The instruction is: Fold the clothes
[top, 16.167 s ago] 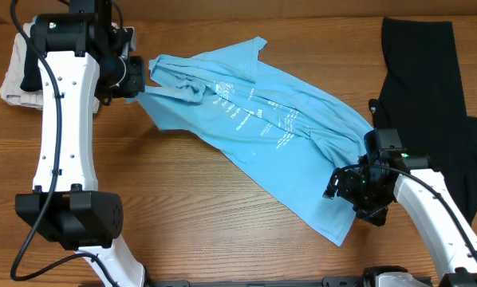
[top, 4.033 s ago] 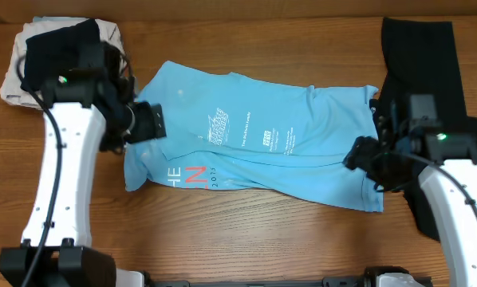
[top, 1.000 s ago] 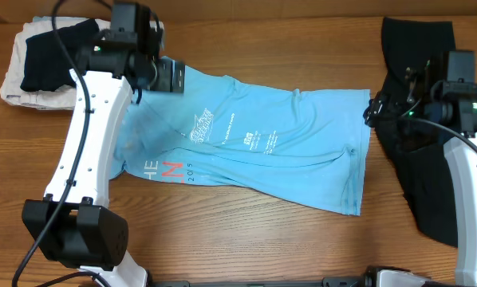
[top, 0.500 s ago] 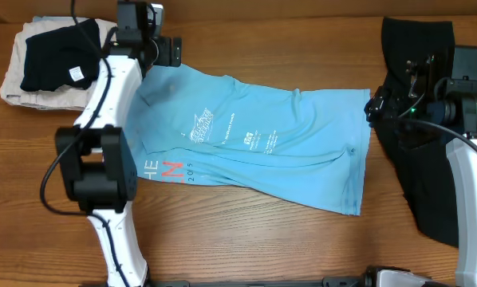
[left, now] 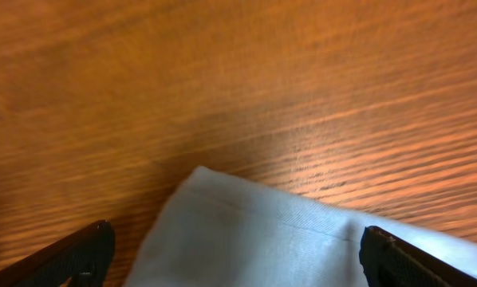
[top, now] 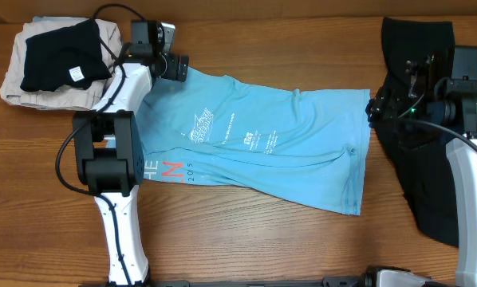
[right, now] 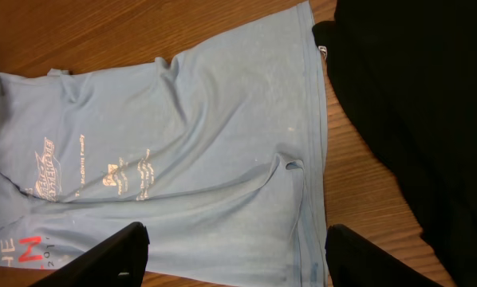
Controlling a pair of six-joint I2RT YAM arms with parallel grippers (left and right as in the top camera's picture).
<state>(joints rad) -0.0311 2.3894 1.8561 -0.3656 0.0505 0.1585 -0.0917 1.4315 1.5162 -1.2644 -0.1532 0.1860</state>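
Overhead view of a wooden table. A light blue shirt lies spread flat across the centre of the frame, tilted, with its lower edge sloping down to the right. White print sits mid-shirt and white-and-red letters near the lower left edge. A crease runs near its right hem. A black garment lies unfolded along the right edge of the frame, just beside the shirt's right hem. A pile of folded clothes sits in the upper left corner.

The left gripper is at the shirt's upper left corner. In its wrist view, the fingers stand wide apart at the bottom corners, the shirt corner lies between them, and nothing is pinched. The right gripper hangs over the shirt's upper right corner, at the gap between the two garments. Its wrist view shows the fingers well apart and empty, high above the cloth.

Risks from here:
- The left fingers could close on only a sliver of the corner and lose it when lifting.
- The right gripper could come down off target and catch the black garment along with the hem.
- Because the shirt is tilted and creased, an uneven pull would likely leave a crooked fold.
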